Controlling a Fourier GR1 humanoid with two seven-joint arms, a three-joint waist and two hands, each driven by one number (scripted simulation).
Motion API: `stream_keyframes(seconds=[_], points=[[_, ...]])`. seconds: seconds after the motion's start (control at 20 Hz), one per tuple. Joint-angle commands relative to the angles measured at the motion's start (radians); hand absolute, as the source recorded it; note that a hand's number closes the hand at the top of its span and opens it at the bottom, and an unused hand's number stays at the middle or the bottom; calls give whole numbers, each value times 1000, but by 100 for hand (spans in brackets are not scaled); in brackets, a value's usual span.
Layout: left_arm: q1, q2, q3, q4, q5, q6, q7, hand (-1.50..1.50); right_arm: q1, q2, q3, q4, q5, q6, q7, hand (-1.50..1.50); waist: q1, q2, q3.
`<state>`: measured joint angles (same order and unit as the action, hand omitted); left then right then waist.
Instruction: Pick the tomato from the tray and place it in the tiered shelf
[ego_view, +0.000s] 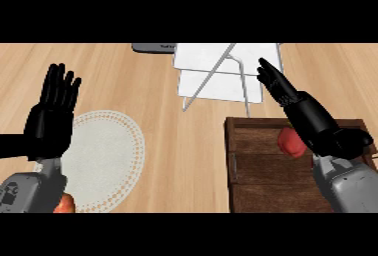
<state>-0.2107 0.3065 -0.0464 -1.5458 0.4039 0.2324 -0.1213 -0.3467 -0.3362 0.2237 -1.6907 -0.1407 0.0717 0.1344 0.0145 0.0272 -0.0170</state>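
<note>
A single head view is provided. The counter is viewed steeply downward from above, at close range. The forearms enter from the lower edge. The tray is framed at lower right, the tiered shelf at upper centre, and a pale round mat at lower left.

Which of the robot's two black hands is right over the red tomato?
The right hand. It stretches out, fingers straight, above the tomato on the dark wooden tray. The left hand rests open far away, beside the white round mat.
</note>
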Motion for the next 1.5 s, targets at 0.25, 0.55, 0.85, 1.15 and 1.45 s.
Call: stream_keyframes(seconds=[0.25, 0.55, 0.85, 1.15, 1.45], points=[[63, 81, -145, 91, -208, -6, 30, 0, 150, -187, -397, 188, -213, 49, -35, -150, -84, -13, 23], [63, 60, -187, 89, -207, -21, 63, 0, 271, -179, -468, 350, 86, -284, -157, 150, -75, -2, 23], [15, -21, -259, 152, -280, 18, 72, 0, 291, -41, -671, 556, -120, -242, -560, -150, -29, -21, 21], [37, 18, -235, 95, -270, -27, 120, 0, 371, -242, -625, 581, -138, 120, -527, -150, -14, -28, 18], [16, 7, -224, 105, -303, -22, 124, 0, 422, -330, -555, 332, -63, 111, -307, -150, -23, -30, 15]])
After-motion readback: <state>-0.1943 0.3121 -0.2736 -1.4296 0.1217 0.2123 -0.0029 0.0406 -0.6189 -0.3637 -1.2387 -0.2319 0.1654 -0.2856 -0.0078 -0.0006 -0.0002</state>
